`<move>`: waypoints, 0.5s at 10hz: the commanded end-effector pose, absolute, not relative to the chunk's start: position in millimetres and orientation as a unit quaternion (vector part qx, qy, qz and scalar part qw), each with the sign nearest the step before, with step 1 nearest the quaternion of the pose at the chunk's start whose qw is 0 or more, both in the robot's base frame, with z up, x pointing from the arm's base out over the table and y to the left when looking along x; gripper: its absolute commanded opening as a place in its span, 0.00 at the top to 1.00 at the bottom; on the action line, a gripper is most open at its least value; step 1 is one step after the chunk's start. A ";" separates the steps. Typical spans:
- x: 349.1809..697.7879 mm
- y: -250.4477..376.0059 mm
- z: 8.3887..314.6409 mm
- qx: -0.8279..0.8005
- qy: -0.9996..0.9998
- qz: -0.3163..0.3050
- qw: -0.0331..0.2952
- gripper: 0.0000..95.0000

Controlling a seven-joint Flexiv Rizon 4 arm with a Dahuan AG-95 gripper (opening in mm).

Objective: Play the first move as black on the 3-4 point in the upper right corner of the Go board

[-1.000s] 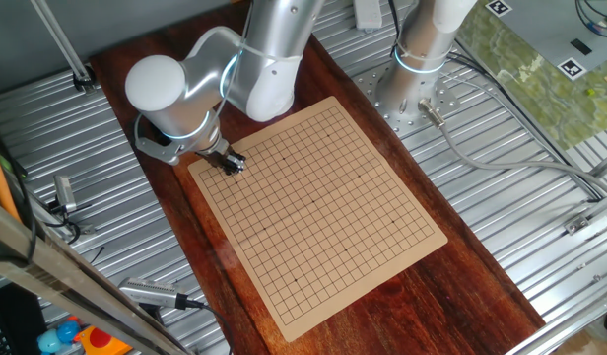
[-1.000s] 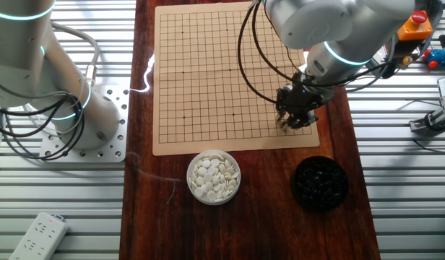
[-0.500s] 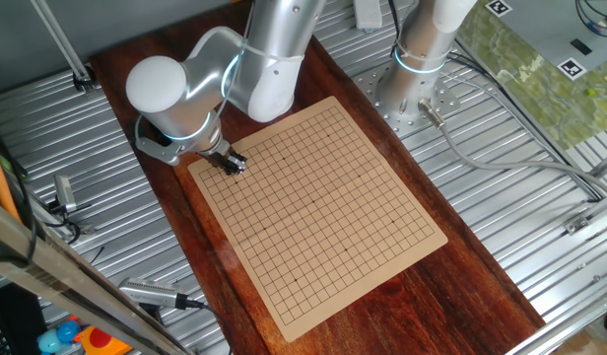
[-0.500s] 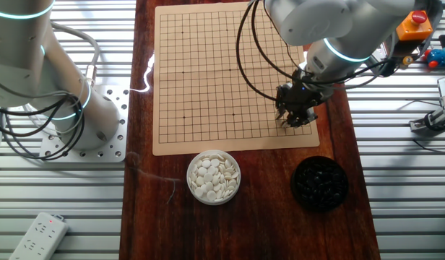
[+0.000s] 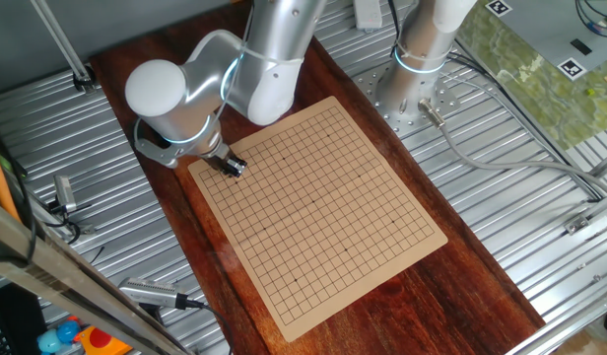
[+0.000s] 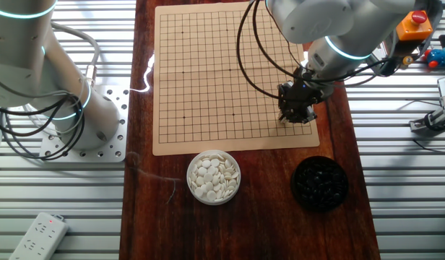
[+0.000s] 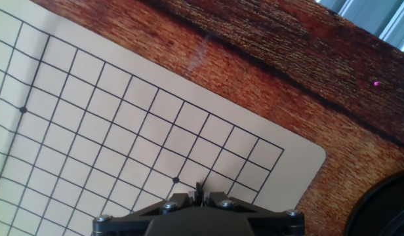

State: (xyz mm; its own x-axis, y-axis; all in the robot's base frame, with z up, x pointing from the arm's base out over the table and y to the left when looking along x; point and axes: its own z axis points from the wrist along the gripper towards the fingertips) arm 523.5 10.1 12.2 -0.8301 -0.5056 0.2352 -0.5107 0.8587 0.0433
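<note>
gripper [image 6: 293,115] | has stayed almost in place over the board [image 6: 208,72] | near its corner

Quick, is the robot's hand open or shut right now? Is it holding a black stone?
Gripper: over the corner of the board; its fingers look pressed together, but no stone shows, so holding one cannot be told.

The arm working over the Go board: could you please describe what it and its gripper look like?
The arm is built of rounded, glossy silver-grey segments with a domed white cap at one joint and thin glowing cyan rings where segments meet. Black cables loop from its wrist in the other fixed view. The gripper is small, dark and boxy, with black metal fingers and visible screws in the hand view.
</note>
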 end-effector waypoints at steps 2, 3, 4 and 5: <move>524.0 10.2 12.3 0.264 -0.957 0.009 0.119 1.00; 524.0 10.2 12.3 0.264 -0.957 0.009 0.119 1.00; 523.8 10.4 12.6 0.263 -0.957 0.008 0.118 1.00; 523.1 11.3 13.6 0.263 -0.958 0.008 0.119 1.00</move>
